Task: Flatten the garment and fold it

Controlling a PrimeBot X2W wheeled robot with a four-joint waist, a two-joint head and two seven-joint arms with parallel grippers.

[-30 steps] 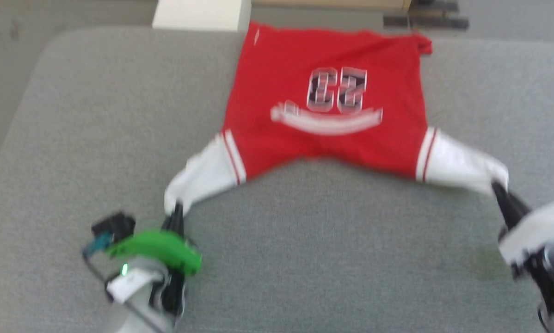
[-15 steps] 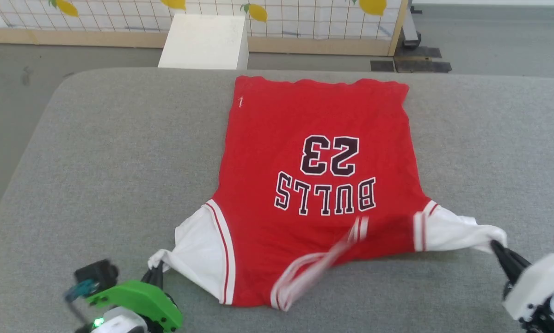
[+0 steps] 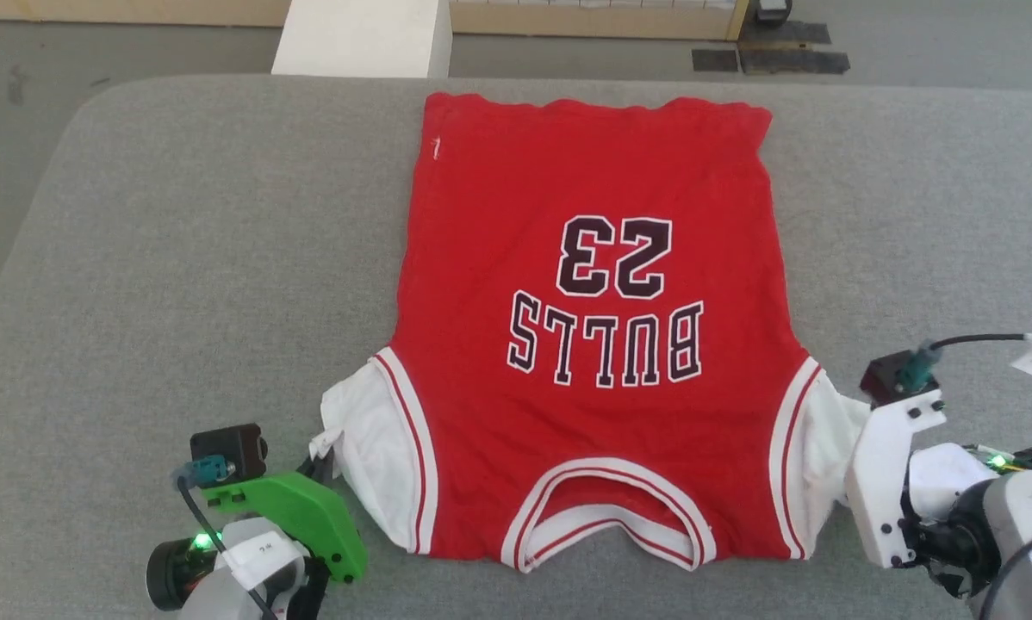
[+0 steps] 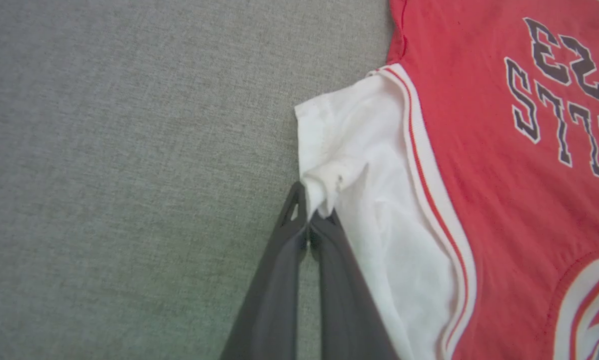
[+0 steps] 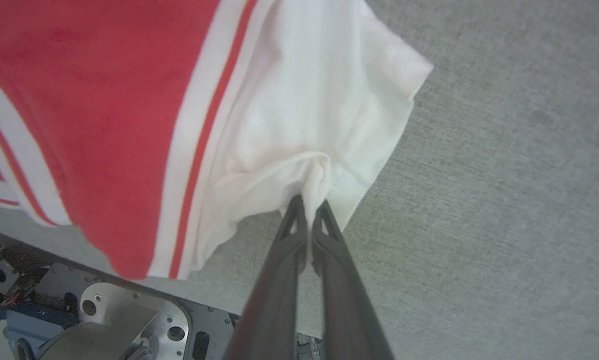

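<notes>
Red soft-fabric T-shirt with white sleeves (image 3: 593, 258) lies spread on the grey fabric-covered counter (image 3: 180, 258), centre frame: collar at bottom, hem at top, long axis top-to-bottom. The left gripper (image 4: 313, 212) has its fingers clamped on the lower-left sleeve cuff, the right gripper (image 5: 309, 205) on the lower-right cuff. Arms low, flanking the collar end, equally near; the body lies ahead between them. Cuffs bunched, so probably not fully flat yet.
</notes>
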